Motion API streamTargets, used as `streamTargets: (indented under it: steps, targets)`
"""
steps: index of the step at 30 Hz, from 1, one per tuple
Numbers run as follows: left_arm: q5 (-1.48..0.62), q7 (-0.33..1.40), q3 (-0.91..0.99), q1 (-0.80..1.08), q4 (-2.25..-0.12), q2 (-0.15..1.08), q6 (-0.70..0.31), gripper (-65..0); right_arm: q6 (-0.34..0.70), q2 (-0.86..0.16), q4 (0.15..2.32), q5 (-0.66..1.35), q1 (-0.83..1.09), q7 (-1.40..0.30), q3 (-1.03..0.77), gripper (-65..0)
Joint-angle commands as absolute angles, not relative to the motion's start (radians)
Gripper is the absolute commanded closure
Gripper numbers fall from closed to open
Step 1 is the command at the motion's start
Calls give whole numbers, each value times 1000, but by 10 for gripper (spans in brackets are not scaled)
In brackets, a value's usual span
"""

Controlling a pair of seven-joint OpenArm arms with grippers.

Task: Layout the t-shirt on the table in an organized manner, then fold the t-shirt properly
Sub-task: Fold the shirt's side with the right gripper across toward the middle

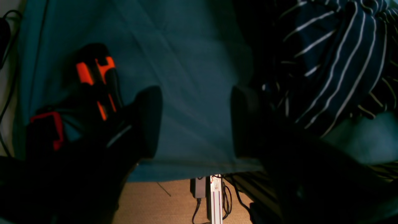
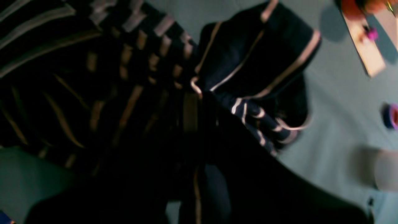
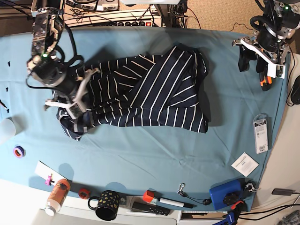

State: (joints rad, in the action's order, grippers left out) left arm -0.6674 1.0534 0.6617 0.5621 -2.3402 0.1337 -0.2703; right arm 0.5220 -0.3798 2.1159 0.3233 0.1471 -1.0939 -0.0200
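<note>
The navy white-striped t-shirt [image 3: 154, 93] lies crumpled across the middle of the teal table [image 3: 140, 154]. My right gripper [image 3: 78, 112] is at the shirt's left end, and in the right wrist view striped fabric [image 2: 255, 59] bunches tightly at the dark jaws, so it is shut on the t-shirt. My left gripper [image 3: 257, 58] hovers near the table's far right corner, away from the shirt. In the left wrist view its fingers [image 1: 149, 121] stand wide apart with only bare table cloth [image 1: 192, 77] between them, and the shirt [image 1: 335, 56] lies off to one side.
An orange-handled tool [image 3: 266, 79] lies by the left gripper. A packet [image 3: 260, 133], a white card [image 3: 244, 164] and a blue box [image 3: 225, 194] are at the right. A dotted mug [image 3: 105, 205], a bottle [image 3: 56, 197], tape rolls [image 3: 18, 151] and a remote [image 3: 147, 208] line the near edge.
</note>
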Motion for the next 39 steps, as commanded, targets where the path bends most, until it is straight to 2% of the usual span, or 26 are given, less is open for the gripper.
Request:
streamTargets:
  steps: [1,8,13,14,16,17,23,26,31,35,39]
  targets:
    - [-677,1031,665,565,-2356,142,-274,-351,511,-391,2132,322,136,-1066,2,0]
    - [-674,1027,665,565,-2356,142,-274,-351,412,-391,2132,150,136,-1031,208,0]
    - [-674,1027,665,565,-2356,141,-274,-351,412,-391,2132,93,136,-1039,300,0]
    - [-674,1027,665,565,-2356,141,-274,-351,415,-391,2132,93,136,-1031,316,-25]
    - [-674,1027,665,565,-2356,142,-274,-351,414,-391,2132,93,136,-993,350,-130]
    - [-674,1027,665,565,-2356,141,-274,-351,414,-390,2132,94,135,-964,367,-157]
    - [-674,1019,665,565,-2356,141,-274,-351,411,-390,2228,101,109,-935,447,-159]
    - [-674,1020,665,565,-2356,141,-274,-351,387,-390,2294,72,89,-944,442,-159]
    - [-674,1023,665,565,-2356,141,-274,-351,212,-391,2301,-97,80,-970,314,-158]
    - [-674,1023,665,565,-2356,141,-274,-351,208,-391,2235,-50,80,-975,141,-157]
    - [-674,1020,665,565,-2356,141,-274,-351,213,-391,2108,30,80,-998,67,-157]
